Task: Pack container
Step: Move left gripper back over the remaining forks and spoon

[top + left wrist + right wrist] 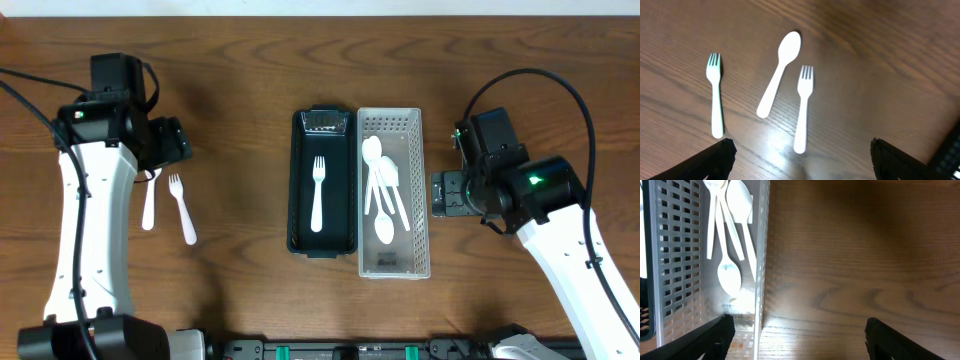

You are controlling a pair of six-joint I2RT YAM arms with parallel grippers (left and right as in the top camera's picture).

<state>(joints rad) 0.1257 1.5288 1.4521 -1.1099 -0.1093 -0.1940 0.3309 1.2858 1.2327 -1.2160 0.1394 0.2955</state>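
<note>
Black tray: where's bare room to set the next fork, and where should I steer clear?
Inside the black tray, bare strips run along both sides of the lone fork. The table between the tray and the loose forks is bare, good for passing a hand. Crowded: the white basket, piled with spoons well into its lower half; only its lower end is free.

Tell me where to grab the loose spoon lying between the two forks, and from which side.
Take the spoon by mid-handle from straight above, jaws across its narrow width. It lies flat on the table, and the slim handle sits clear of the fork beside it.
</note>
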